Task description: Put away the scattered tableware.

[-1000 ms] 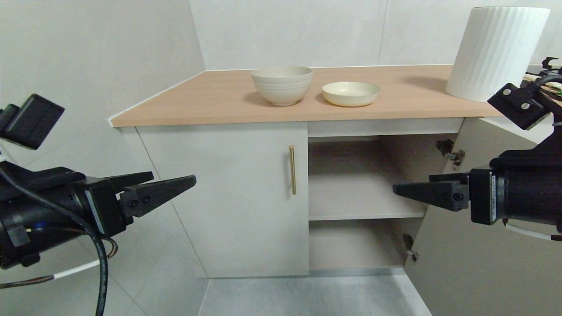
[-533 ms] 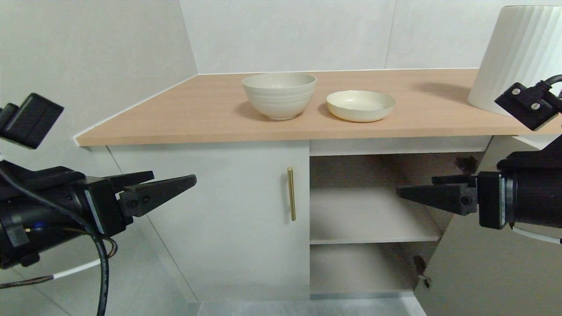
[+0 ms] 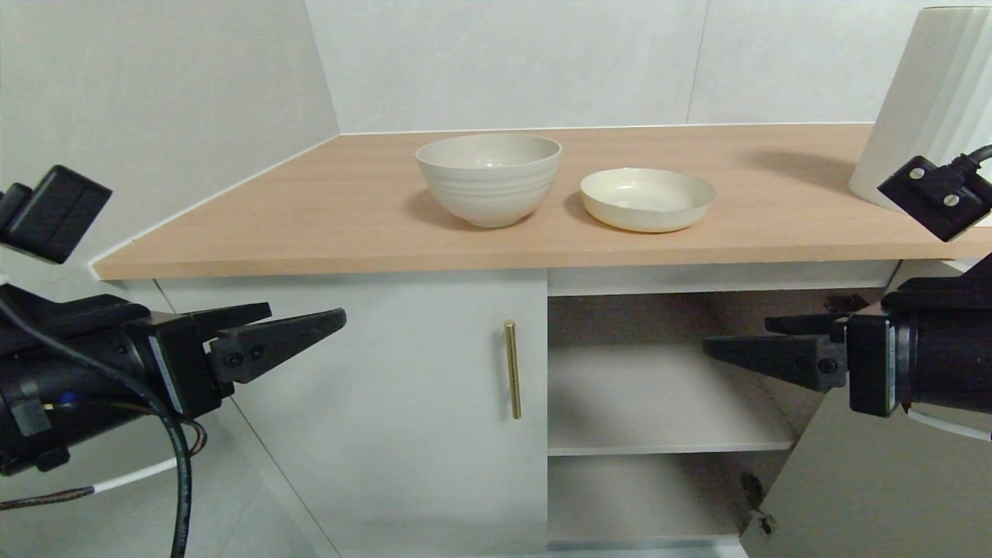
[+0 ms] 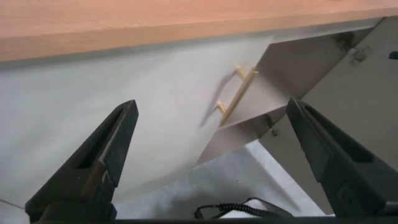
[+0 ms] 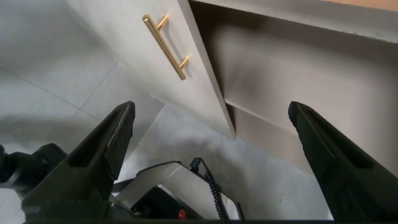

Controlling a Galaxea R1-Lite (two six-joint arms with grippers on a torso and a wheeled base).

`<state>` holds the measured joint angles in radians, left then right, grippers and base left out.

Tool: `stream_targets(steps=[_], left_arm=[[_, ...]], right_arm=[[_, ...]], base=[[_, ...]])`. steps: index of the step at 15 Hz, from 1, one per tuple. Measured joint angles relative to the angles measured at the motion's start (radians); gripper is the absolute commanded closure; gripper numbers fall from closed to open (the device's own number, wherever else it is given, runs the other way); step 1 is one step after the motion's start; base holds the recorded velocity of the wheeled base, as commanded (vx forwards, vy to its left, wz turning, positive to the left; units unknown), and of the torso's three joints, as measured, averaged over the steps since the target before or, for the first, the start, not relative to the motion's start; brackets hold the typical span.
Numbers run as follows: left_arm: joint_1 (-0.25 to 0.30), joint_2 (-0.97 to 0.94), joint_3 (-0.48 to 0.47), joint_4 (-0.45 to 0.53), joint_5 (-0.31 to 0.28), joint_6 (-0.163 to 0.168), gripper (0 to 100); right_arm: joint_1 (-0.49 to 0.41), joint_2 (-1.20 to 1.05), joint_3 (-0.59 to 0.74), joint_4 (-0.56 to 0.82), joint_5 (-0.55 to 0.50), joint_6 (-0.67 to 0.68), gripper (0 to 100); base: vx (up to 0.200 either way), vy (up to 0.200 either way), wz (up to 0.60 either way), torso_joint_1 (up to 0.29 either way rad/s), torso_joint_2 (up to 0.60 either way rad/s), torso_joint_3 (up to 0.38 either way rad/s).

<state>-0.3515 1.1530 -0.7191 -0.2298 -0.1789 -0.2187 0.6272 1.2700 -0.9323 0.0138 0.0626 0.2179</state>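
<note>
Wooden counter [image 3: 310,225] bears one bowl [image 3: 488,178], one dish [image 3: 647,198]; left claw [image 3: 308,311] and right claw [image 3: 736,333] both gape empty

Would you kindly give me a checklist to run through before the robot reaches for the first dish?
1. Left gripper open, holding nothing: ok.
2. Right gripper open, holding nothing: ok.
3. Bowl upright on the countertop, apart from the shallow dish: ok.
4. Right cabinet door open, shelf exposed: ok.
5. Grippers level with the countertop: not ok, both sit lower.
</note>
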Motion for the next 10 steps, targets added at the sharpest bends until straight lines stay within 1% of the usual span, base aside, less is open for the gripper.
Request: stream_targets(steps=[3, 7, 10], left_arm=[[0.0, 0.002, 0.001, 0.001, -0.001, 0.0, 0], [0.0, 0.013, 0.002, 0.0, -0.004, 0.0, 0], [-0.001, 0.031, 0.004, -0.001, -0.004, -0.001, 0]], right_arm=[[-0.001, 0.0, 0.0, 0.0, -0.001, 0.0, 0], [-0.002, -0.001, 0.001, 0.001, -0.003, -0.001, 0], [-0.008, -0.004, 0.001, -0.001, -0.001, -0.002, 0]], base=[[0.0, 0.0, 0.0, 0.007, -0.04, -0.028], [0.0, 0.0, 0.0, 0.08, -0.27, -0.276], [0.0, 0.0, 0.0, 0.141, -0.54, -0.312]])
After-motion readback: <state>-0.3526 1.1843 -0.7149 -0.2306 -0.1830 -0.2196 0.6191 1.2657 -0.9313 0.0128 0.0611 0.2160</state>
